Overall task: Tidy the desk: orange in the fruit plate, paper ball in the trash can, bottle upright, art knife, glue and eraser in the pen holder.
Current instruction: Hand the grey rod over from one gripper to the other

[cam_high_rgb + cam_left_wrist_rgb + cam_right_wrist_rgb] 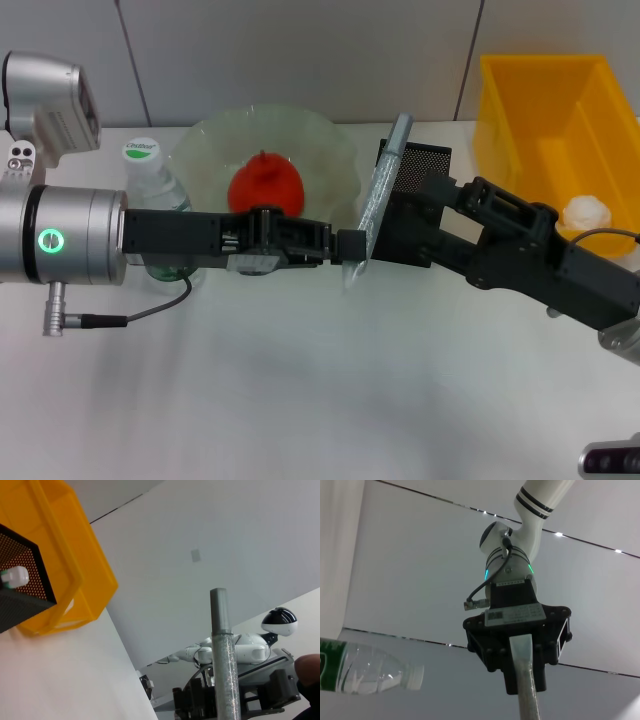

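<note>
The white cap of the clear plastic bottle carries small green lettering, too blurred to read. No other text in view is legible.

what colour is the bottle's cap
White, with green lettering on top; the bottle shows it best in the head view.

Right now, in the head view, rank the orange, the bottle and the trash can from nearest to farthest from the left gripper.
From the left gripper, mid-table holding a glitter tube:
1. The orange, in the fruit plate just behind.
2. The bottle, upright on the left.
3. The trash can, far right.
</note>
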Controlling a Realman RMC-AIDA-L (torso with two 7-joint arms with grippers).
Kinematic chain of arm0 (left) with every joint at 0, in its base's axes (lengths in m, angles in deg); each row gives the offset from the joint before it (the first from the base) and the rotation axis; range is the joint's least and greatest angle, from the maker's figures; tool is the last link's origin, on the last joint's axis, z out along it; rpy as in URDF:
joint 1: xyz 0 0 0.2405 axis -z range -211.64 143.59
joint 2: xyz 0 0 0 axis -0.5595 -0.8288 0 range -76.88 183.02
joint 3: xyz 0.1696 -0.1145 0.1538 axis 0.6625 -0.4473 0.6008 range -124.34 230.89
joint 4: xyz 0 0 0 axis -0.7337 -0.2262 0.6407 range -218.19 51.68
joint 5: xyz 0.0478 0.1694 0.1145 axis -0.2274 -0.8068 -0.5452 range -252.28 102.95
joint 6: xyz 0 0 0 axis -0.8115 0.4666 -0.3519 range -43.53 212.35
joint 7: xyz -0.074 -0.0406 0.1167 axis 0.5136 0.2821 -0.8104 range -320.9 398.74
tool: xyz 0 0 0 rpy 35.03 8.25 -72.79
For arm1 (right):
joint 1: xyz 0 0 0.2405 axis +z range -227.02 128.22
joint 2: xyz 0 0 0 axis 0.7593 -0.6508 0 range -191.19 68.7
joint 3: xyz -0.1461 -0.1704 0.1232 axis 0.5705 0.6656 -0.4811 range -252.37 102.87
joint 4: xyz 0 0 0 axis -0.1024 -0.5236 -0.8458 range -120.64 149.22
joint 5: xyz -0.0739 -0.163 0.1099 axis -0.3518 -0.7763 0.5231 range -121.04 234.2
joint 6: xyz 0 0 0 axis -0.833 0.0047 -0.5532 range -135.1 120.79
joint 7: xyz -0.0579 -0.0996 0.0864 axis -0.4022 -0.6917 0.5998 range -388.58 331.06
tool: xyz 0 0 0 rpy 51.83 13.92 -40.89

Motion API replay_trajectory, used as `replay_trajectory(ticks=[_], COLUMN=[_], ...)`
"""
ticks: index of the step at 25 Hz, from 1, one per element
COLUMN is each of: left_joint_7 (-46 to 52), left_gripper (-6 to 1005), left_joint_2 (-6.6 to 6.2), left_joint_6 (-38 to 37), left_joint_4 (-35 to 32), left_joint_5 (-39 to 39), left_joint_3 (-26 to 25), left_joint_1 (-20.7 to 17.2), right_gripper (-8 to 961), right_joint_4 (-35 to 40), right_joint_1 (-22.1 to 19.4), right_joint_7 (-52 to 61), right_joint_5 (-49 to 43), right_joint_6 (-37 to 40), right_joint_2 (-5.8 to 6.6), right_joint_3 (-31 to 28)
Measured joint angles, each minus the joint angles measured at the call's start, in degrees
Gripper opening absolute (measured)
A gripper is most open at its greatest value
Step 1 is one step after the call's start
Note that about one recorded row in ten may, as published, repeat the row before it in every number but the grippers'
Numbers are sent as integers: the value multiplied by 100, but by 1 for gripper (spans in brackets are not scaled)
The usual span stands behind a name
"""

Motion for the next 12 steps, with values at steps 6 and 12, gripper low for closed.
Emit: replay_trajectory(ticks=[6,12], left_joint_7=[-57,-95], left_gripper=[144,144], left_joint_2=[7,2], left_joint_6=[-44,-61], left_joint_4=[10,86], left_joint_5=[0,0], left_joint_3=[-1,3], left_joint_1=[-68,-128], right_gripper=[708,707], right_joint_4=[-101,-197], right_joint_1=[60,147], right_joint_7=[-76,-79], right_joint_5=[-1,-5], right_joint_6=[36,64], right_joint_2=[-1,-2], right_joint_3=[0,0])
